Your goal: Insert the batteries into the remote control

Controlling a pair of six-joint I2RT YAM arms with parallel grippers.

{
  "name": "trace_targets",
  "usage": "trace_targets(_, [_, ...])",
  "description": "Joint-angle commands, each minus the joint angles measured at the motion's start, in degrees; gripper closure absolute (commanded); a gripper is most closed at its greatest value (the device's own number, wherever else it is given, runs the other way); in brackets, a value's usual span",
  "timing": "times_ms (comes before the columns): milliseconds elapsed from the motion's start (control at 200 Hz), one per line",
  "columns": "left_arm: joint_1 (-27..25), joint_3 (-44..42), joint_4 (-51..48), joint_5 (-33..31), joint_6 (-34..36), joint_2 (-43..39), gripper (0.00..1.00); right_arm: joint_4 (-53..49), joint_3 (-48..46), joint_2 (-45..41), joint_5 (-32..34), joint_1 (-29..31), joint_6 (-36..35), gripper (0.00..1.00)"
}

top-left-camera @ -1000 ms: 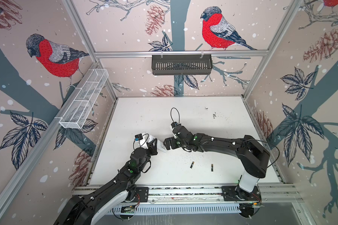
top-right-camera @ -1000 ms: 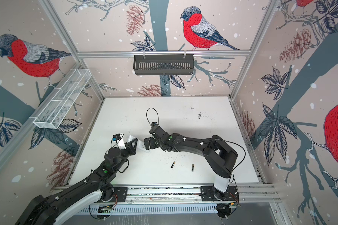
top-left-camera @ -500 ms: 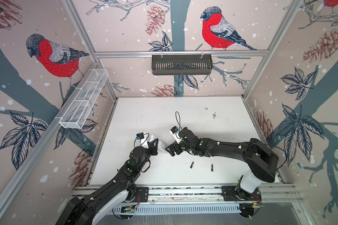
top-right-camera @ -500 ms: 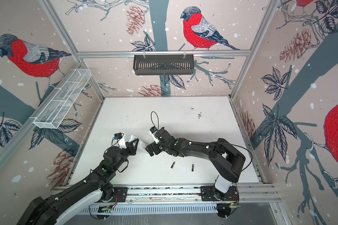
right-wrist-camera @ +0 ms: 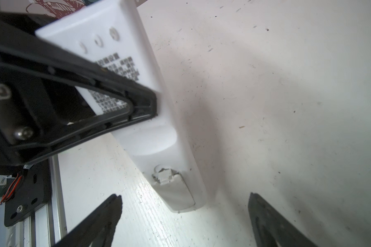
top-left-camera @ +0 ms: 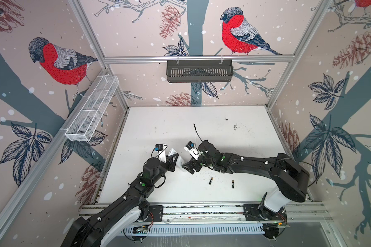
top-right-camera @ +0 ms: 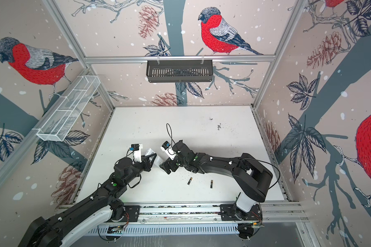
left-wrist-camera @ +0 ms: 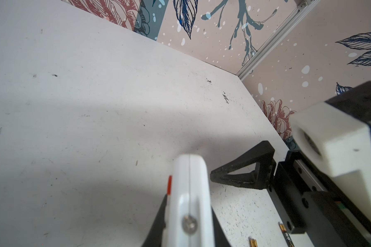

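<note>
1. Held: remote control, tilted over table, with left fingers clamped on its middle.
2. Facing it: right fingers spread wide, empty, near its end.
3. The battery cover looks shut. Both batteries lie loose on table. Loading not begun.

remote control: white, lifted, tilted | batteries: two black, lying apart on table
</note>
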Motion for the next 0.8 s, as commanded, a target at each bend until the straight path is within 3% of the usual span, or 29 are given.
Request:
trace_targets(0, [0.1, 1.0, 0.3, 2.3, 0.4, 0.3, 1.00, 1.6, -0.1, 0.6, -1.2, 0.5, -1.2, 0.06])
trace_targets(230, [0.2, 2.8, -0.4, 4.0, 0.5, 1.1, 1.00, 2.4, -0.4, 1.6, 0.6, 1.2, -1.0, 0.13])
trace_targets(350, [0.2, 3.5, -0.9, 5.2, 0.8, 1.8, 1.00, 1.8, -0.2, 2.0, 1.3, 1.1, -1.2, 0.28])
trace_targets(590, [0.2, 3.4, 0.0, 7.0, 0.6, 2.5, 1.00, 2.1, -1.0, 1.6, -0.5, 0.9, -2.2, 0.46])
trace_targets(795, [0.2, 3.7, 0.5, 7.9, 0.4, 3.5, 1.00, 2.3, -1.2, 1.4, -2.8, 0.6, -3.0, 0.56])
